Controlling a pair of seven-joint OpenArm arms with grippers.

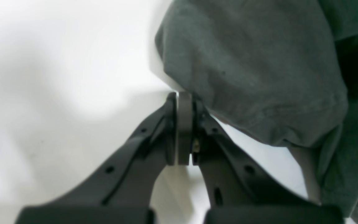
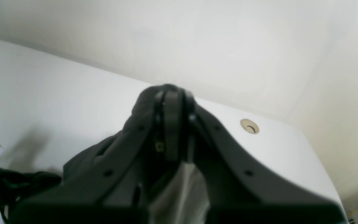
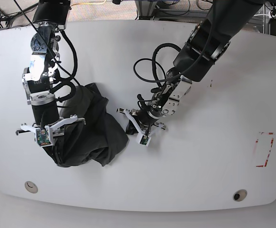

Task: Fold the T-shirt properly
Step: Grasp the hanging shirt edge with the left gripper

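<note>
Left wrist view: my left gripper [image 1: 183, 102] is pressed closed at the edge of the T-shirt [image 1: 253, 77], fabric just beside its tips.

Right wrist view: my right gripper [image 2: 172, 93] is clamped on dark cloth.

Base view: the T-shirt lies bunched on the table [image 3: 200, 166] between my arms.

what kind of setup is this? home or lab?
Likely a robotics lab bench: a bare white table with grommet holes, loose cables behind it, and two arms working one dark T-shirt.
</note>
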